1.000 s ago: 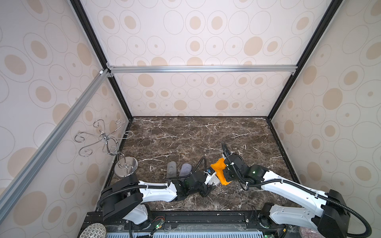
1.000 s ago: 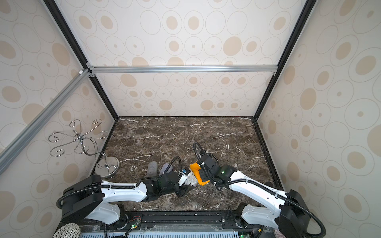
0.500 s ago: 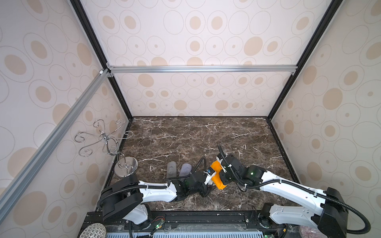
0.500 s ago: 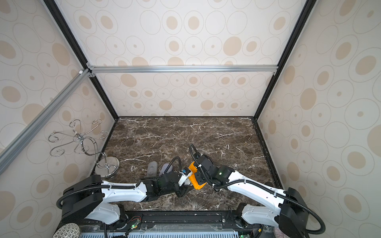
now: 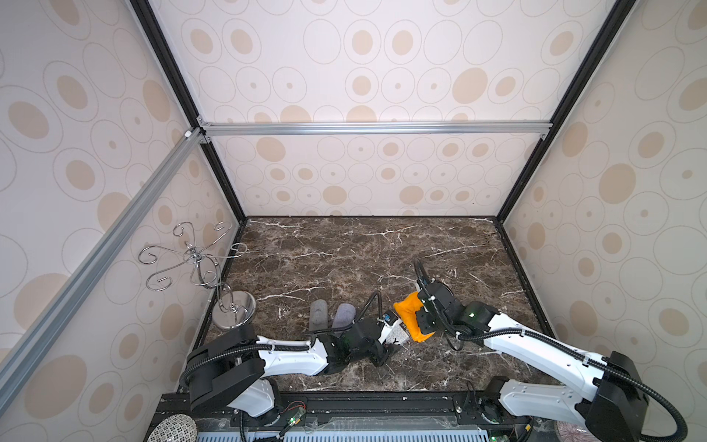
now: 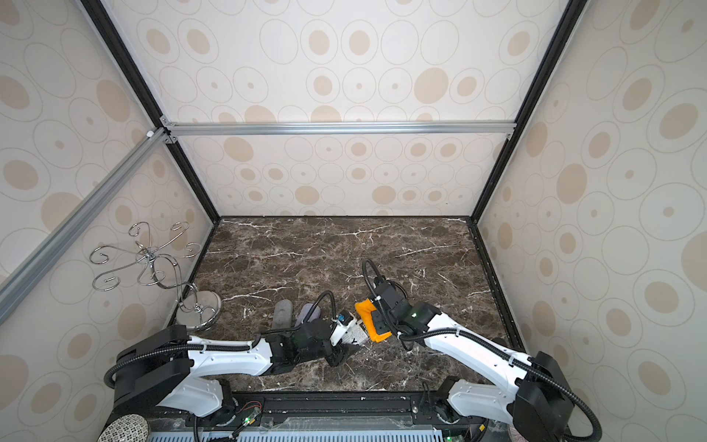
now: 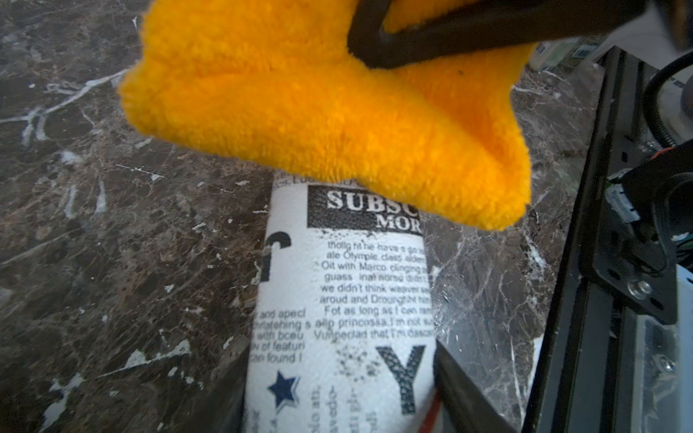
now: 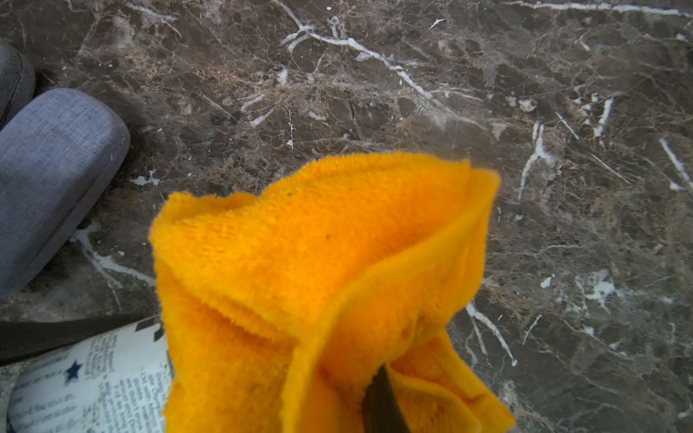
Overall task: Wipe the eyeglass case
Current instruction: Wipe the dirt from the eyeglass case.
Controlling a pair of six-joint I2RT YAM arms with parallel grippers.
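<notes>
The eyeglass case is white with newspaper print and a blue star. My left gripper is shut on its near end and holds it low over the marble floor. An orange fluffy cloth drapes over the case's far end, bunched in my right gripper, which is shut on it. In both top views the two grippers meet near the front middle, with the cloth against the case. From the right wrist the cloth hides most of the case.
Two grey eyeglass cases lie side by side just left of the left gripper. A chrome hook stand stands at the left wall. The black front rail runs close beside the held case.
The right gripper slid the cloth along the case toward the left gripper, then drew it back over the far end. The left arm kept still.
</notes>
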